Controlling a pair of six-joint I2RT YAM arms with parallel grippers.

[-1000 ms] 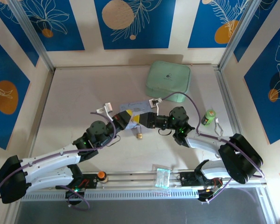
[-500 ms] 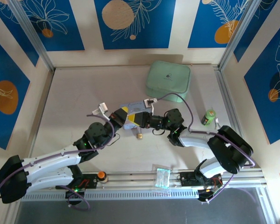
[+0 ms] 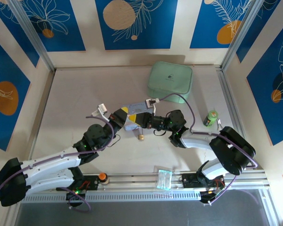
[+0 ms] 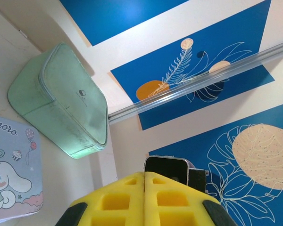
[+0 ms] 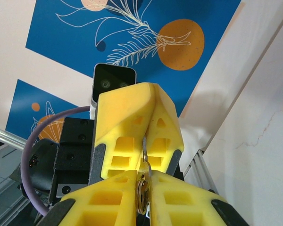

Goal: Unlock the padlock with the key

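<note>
Over the last second the left arm has swung its wrist a little up and to the left. The left gripper [image 4: 145, 181] has its yellow fingers pressed flat together, seam to seam.

Just beside it lies the blue cartoon tin [image 4: 9, 169]. It carries a white long-eared character, and of the lettering at its edge I can read only "moro".

The padlock [image 3: 141, 138] sits on the bare table [image 3: 85, 94], just on the near side of the two grippers and touched by neither. It is in the same spot as a second ago.

Across from the left gripper, the right gripper [image 5: 142, 175] has moved in with it, tip to tip over the tin. That arm's elbow has folded noticeably inward from where it stood a second ago, with almost no change in the last half second. Its fingers are still part open around the key [image 5: 142, 190]. From the right wrist, a thin sliver of the key runs up towards the seam of the left fingers. I cannot tell whether they pinch it.

Further right, the mint-green pouch [image 3: 170, 81] bears a small dark mark too small to read. The green bottle [image 3: 210, 117] near the right rail has not moved, and its label is unreadable.
</note>
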